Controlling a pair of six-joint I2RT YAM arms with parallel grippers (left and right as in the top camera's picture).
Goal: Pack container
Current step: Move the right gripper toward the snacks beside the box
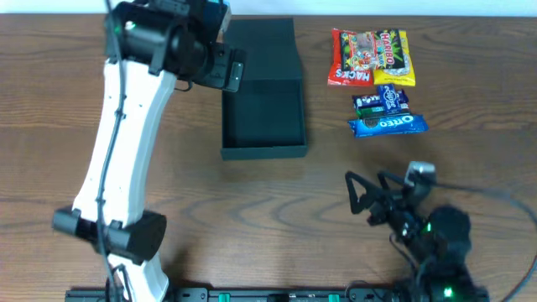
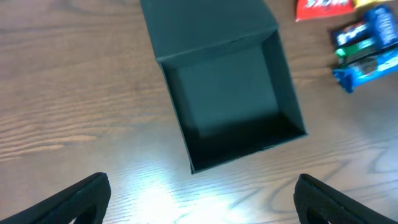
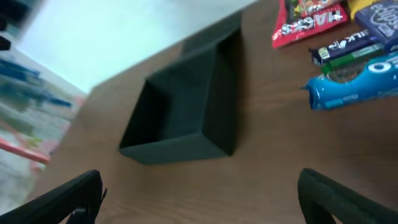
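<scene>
Two claws, the left gripper [image 2: 202, 183] and the right gripper [image 1: 359, 198], stand spread wide, holding nothing. The open box [image 1: 262, 122] sits at the far middle of the table [image 1: 252, 218], with snack packets [image 1: 377, 80] lying to its right.

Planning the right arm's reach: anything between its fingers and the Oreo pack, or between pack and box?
Nothing visible. Bare table lies between the right fingers and the Oreo pack, and between that pack and the open container.
</scene>
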